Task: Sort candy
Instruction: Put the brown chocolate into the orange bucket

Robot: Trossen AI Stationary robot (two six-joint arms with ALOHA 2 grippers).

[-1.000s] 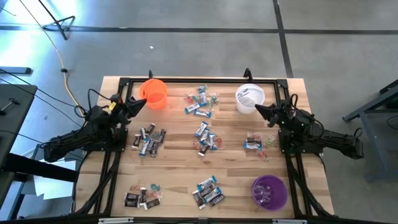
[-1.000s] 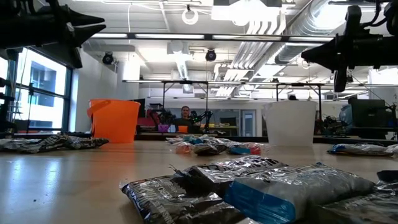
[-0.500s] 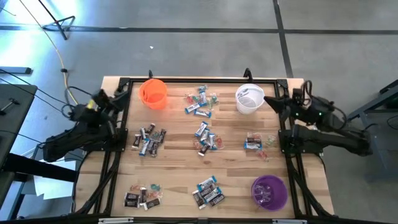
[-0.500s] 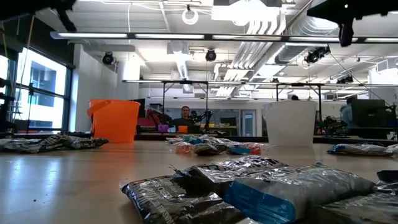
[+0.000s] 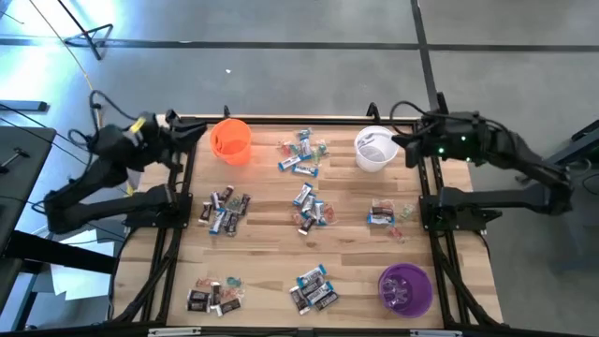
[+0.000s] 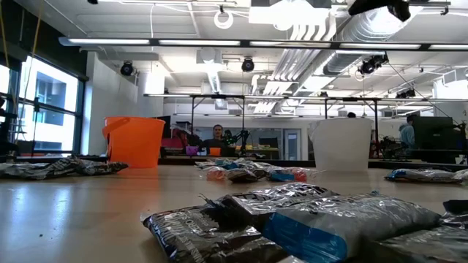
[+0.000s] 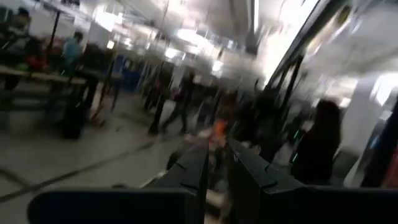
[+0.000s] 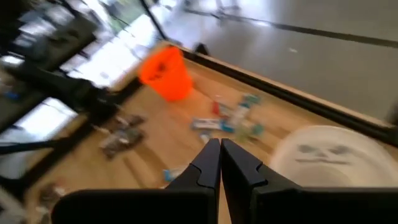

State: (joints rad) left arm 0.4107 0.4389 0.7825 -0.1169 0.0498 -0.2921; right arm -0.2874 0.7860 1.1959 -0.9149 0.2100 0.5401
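Note:
The candy lies in several small heaps of wrapped pieces on the wooden table: far middle (image 5: 301, 154), left (image 5: 225, 210), centre (image 5: 309, 208), right (image 5: 388, 213), near left (image 5: 213, 294) and near middle (image 5: 314, 287). My left gripper (image 5: 192, 134) hangs high beside the orange cup (image 5: 230, 140), slightly open with nothing in it. My right gripper (image 5: 402, 142) hangs high beside the white cup (image 5: 376, 148), shut and also holding nothing. In the right wrist view its fingers (image 8: 220, 149) tip down toward the table.
A purple cup (image 5: 404, 288) stands near the table's near right corner. Black frame rails (image 5: 178, 215) run along the table's left and right sides. In the low view, candy (image 6: 292, 219) fills the foreground, and a person (image 6: 217, 135) sits in the room beyond.
Both arms have risen well above the table with the left gripper still slightly open and the right still shut. The left gripper has rolled and now points about level. The right gripper has tipped to slant down at the table and has climbed to the top edge of the low view.

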